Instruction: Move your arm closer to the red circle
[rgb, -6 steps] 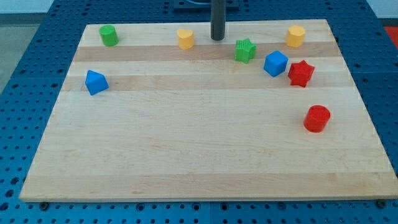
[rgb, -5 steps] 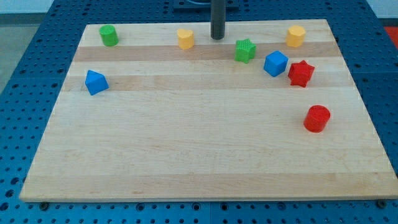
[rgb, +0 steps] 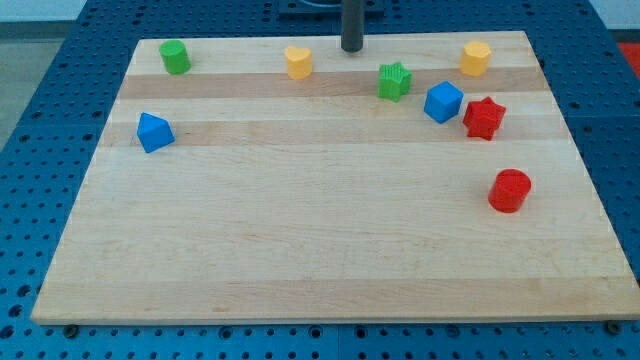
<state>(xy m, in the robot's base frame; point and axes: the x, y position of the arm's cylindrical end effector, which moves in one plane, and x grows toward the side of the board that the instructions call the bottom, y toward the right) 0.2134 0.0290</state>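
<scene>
The red circle (rgb: 510, 190) is a short red cylinder at the view's right, below the red star (rgb: 484, 117). My tip (rgb: 351, 49) stands near the board's top edge, between the yellow heart-shaped block (rgb: 298, 62) and the green star (rgb: 395, 81). It touches no block. The red circle lies far from the tip, down and to the right.
A blue cube (rgb: 443, 102) sits just left of the red star. A yellow hexagonal block (rgb: 476, 58) is at the top right, a green cylinder (rgb: 175, 57) at the top left, a blue pointed block (rgb: 153, 132) at the left. The wooden board (rgb: 300, 260) lies on a blue perforated table.
My tip has moved a little toward the view's top, away from the green star. No block has moved.
</scene>
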